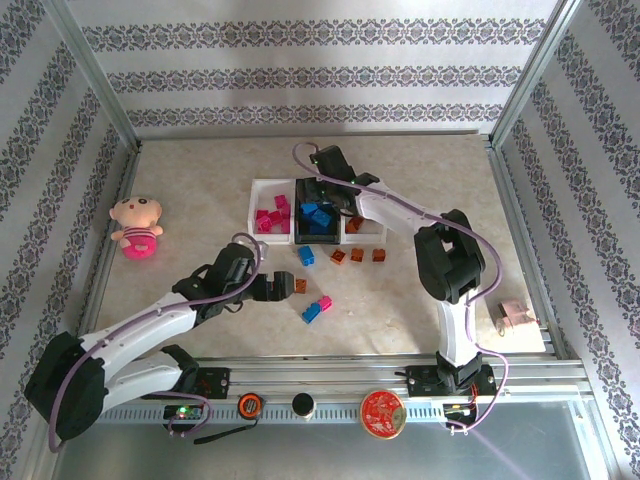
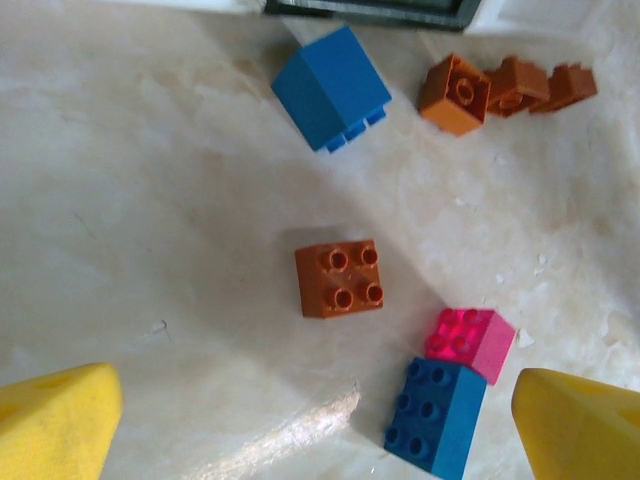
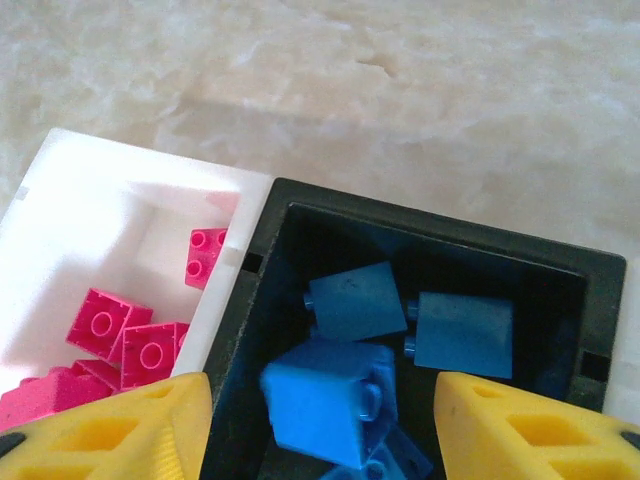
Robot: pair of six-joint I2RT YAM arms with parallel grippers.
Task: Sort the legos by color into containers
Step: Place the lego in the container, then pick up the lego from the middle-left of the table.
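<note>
The containers stand in a row at mid-table: a white tray (image 1: 262,190) with pink legos (image 1: 271,216), a black tray (image 1: 298,212) with blue legos (image 1: 316,215), and a white tray (image 1: 372,238) with orange ones. My right gripper (image 1: 335,197) hovers over the black tray (image 3: 430,235), open. A blurred blue brick (image 3: 330,400) lies loose between its fingers (image 3: 110,430), touching neither. My left gripper (image 2: 315,430) is open above the table near an orange brick (image 2: 340,278), a pink brick (image 2: 470,342) and a blue brick (image 2: 435,415).
More loose legos lie in front of the trays: a blue one (image 1: 306,255) and three orange ones (image 1: 357,255). A pink plush doll (image 1: 136,228) sits at the left. A small pinkish object (image 1: 515,313) lies near the right edge.
</note>
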